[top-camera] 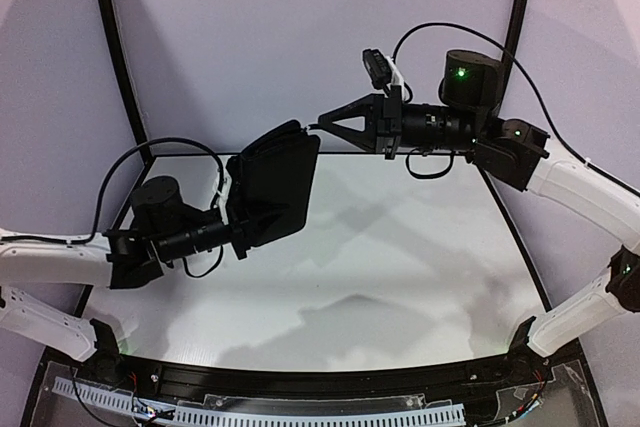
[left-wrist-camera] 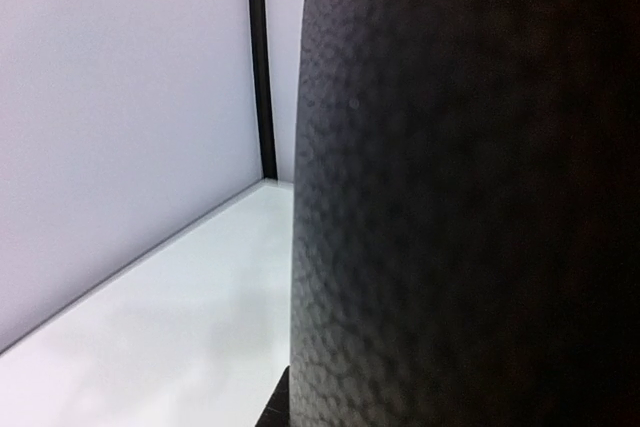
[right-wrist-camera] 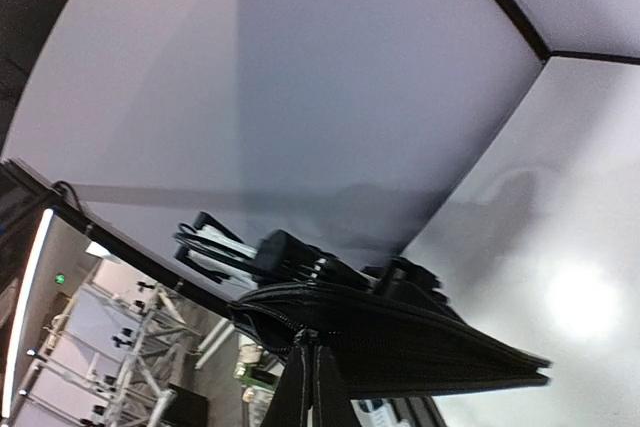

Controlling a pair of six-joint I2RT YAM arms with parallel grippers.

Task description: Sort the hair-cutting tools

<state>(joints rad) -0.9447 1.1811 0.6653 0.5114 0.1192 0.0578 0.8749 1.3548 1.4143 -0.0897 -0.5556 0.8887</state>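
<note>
Neither combs nor scissors showed in any view; they were most likely inside the black case (top-camera: 275,182), though nothing visible confirmed that. The case was held off the desk (top-camera: 400,267), above its back-left part, standing on edge with its broad face toward the overhead camera.

The left gripper (top-camera: 243,230) was clamped on the case's lower near corner. In that arm's wrist view the pebbled black side of the case (left-wrist-camera: 470,197) filled most of the picture.

The right gripper (top-camera: 325,123) reached in from the right side of the desk, pointing left. Its fingers were drawn together to a point right at the case's upper far corner. From its own wrist view the case (right-wrist-camera: 440,347) appeared edge-on, with the zip (right-wrist-camera: 350,325) running along the rim. The fingers (right-wrist-camera: 303,377) met at that line and seemed to pinch the zip there, though the tab itself could not be made out.

The case's long axis ran from the left gripper at the near-left up toward the back-right. The zip edge therefore led away from the right gripper's tips toward the left arm. Opening it would probably call for a pull along that rim while the left arm braced the case.
</note>
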